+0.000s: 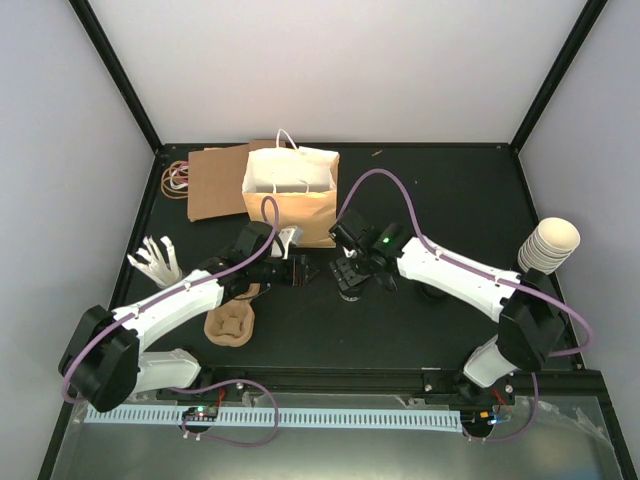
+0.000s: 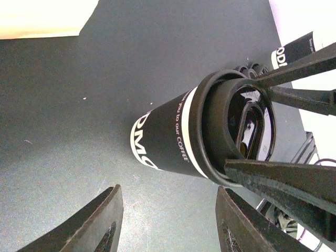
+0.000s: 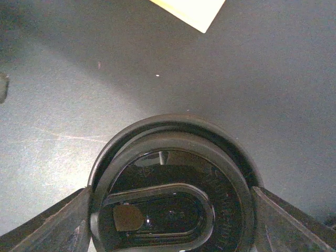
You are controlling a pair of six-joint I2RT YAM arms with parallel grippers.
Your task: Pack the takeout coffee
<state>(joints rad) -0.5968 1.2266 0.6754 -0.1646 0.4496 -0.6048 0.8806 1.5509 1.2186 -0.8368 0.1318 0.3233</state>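
Right hand (image 3: 170, 215) around "COFFEE" cup (image 2: 168, 136)

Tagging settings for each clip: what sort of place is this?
Likely a lab test cell staged as a takeout packing station: plain white walls around a black table, with a paper bag, a pulp cup tray and a lidded coffee cup.

The left gripper (image 1: 298, 270) and right gripper (image 1: 350, 282) hang close together at the centre of the table (image 1: 440, 190), just below a paper bag (image 1: 290, 195) at 12 o'clock. A cardboard sheet (image 1: 215, 185) lies at 11 o'clock, a pulp tray (image 1: 230, 326) at 8 and stacked cream cups (image 1: 550, 245) at 3.
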